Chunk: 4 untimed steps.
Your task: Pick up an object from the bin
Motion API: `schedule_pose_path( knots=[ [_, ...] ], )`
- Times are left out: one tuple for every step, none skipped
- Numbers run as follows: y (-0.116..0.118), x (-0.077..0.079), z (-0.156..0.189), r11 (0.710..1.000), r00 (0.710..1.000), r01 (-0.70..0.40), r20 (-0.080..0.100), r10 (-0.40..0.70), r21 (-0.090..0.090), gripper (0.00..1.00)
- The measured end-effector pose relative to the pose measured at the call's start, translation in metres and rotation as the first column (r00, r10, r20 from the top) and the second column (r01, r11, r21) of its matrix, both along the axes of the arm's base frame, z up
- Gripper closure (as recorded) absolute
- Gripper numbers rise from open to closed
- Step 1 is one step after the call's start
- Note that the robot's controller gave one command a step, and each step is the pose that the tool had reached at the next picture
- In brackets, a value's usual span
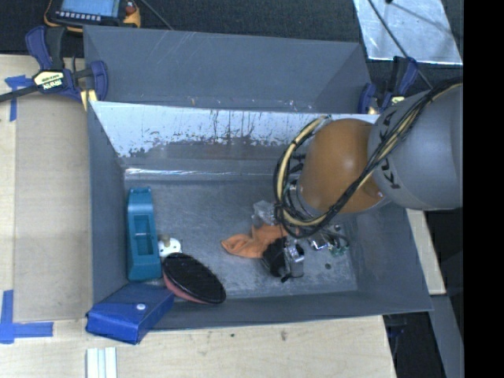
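Claw (pixel 287 263) low at right side of bin (pixel 213 203); open or shut, cannot tell. Just left of it, orange cloth (pixel 249 246), crumpled in a small bunch.

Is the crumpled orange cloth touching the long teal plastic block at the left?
Apart. The camera view shows bare grey bin floor between the crumpled orange cloth and the long teal plastic block.

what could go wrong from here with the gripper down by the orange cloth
The gripper sits low at the right edge of the crumpled orange cloth; a limp cloth may slide or bunch rather than lift. A small green thing lies close beside the gripper and could get knocked.
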State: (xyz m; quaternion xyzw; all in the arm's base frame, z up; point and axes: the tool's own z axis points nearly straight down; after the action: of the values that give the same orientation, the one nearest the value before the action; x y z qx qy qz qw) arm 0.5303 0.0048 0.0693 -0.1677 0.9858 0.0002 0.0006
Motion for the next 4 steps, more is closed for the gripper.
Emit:
schedule_pose_path(
  knots=[
    [0.006,-0.039,0.002,0.931,0.931,-0.366,0.003,0.366,-0.002,1.00],
    [0.006,-0.039,0.002,0.931,0.931,-0.365,0.003,0.365,-0.002,1.00],
    [0.006,-0.041,0.006,0.931,0.931,-0.365,-0.001,0.365,0.000,1.00],
    [0.006,-0.043,0.026,0.931,0.931,-0.365,-0.010,0.365,0.003,1.00]
  ],
)
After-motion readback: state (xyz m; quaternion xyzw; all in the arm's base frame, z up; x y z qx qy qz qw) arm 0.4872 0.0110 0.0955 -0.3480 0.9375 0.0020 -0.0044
